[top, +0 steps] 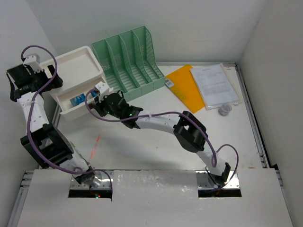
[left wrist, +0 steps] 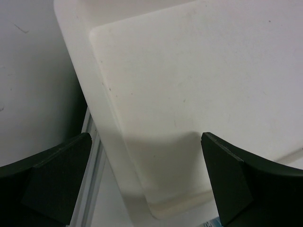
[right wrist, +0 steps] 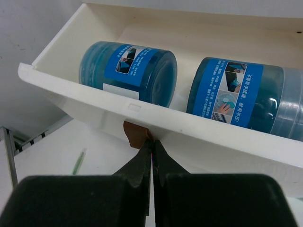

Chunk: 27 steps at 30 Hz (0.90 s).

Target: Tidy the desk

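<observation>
The right hand (right wrist: pixel 152 149) is pinched tight on the brown tab (right wrist: pixel 135 135) of the open drawer (right wrist: pixel 142 111), where 2 blue jars (right wrist: pixel 128 71) lie stowed, so that part looks done, bar closing. The left hand (left wrist: pixel 147 177) hovers wide open and empty over the white box (left wrist: pixel 189 71). On the surface (top: pixel 142 146), an orange folder (top: pixel 186 87), papers (top: pixel 215 85) and a small cup (top: pixel 225 109) lie loose near the green rack (top: pixel 130 59) — probably what is left.
</observation>
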### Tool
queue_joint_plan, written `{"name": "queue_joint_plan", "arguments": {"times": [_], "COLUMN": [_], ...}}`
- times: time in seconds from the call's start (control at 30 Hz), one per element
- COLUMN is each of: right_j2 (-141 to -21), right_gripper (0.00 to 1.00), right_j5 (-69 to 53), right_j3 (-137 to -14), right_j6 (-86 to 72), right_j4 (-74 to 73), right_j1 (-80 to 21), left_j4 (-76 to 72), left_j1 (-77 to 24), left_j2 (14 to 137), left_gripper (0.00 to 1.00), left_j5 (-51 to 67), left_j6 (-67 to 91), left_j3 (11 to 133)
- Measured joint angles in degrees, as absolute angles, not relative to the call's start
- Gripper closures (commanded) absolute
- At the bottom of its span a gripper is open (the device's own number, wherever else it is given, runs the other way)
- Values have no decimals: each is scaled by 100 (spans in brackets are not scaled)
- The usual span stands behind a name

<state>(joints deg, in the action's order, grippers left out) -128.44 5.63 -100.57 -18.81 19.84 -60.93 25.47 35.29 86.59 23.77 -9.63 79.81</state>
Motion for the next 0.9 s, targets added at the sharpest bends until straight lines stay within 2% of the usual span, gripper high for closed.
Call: {"name": "queue_joint_plan", "arguments": {"times": [0.3,0.37,0.47,0.77,0.9], "right_j2": [-13329,-13329,-13268,-13152,-13150], "right_gripper": [100,100,100,100,100], "right_j5": [440,440,482,589,593], "right_j3": [-10731,-10720,-10436,-9900,-9889], "right_j6": [-1839,-1822,-1769,-1686,-1686], "right_j4": [1990,2018,2298,2447,2486], "right_j1": [-6077,-6075,-6062,-5935,-5937], "left_j4": [2351,2324,2255,2029,1955], "left_j1": [3529,3535,3535,3463,3332], "left_j2": [8829,8842,8840,9059,9297], "left_gripper": [2,7,26,27,38], "left_j5": [2488,2510,2451,1785,1527], "left_j6": [-1002,-991,-902,-701,-679], "left_j3": [7983,7990,7994,8593,8510]}}
